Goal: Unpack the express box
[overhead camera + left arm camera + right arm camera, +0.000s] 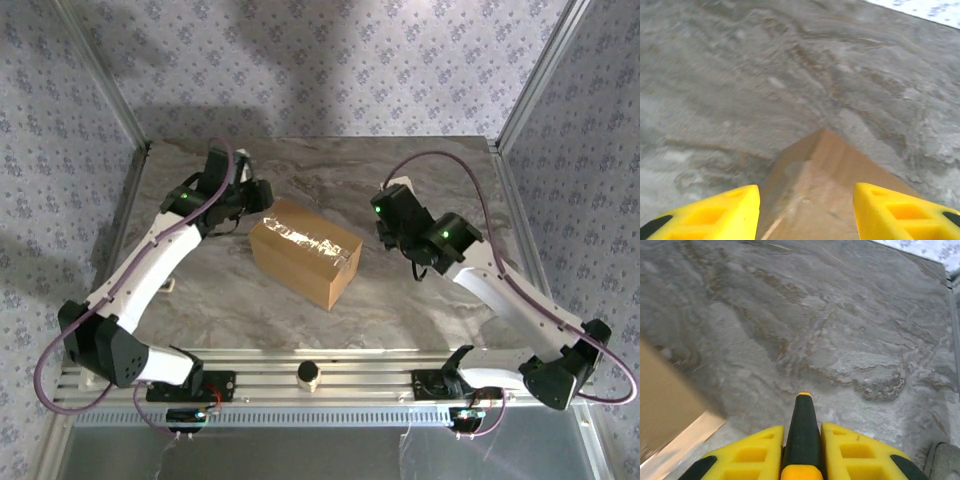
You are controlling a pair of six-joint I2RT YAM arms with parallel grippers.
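the express box (305, 250) lies mid-surface. in the top view its long axis runs from about 10 o'clock to 4 o'clock, and the taped seam follows the same line. the left claw (805, 189) is the nearer one. it hangs over the box's 10 o'clock end with its yellow fingers (730, 210) about half open. in its wrist view a top corner of the box pokes toward 12 o'clock between them, touching neither. the right claw (802, 430) sits off the box's 2 o'clock side, apart from it. in its own view the box wall shows blurred at 8 o'clock. this claw is pressed onto a slim black tool (803, 412) with an orange tip, which points to 12 o'clock, away from the box. the coming move therefore probably turns on swinging that tip round toward 8 o'clock and lining it up with the 10-to-4 seam, while the left claw steadies the far end.

the box is brown cardboard, matte and sharp-edged, with its top closed. the tape (312, 240) is clear and glossy and catches light in crinkled patches, so it is probably slick under a point. the surface (220, 300) looks hard and smooth, with a grey-brown marbled pattern. a light box may slide on it if pushed from one side only.
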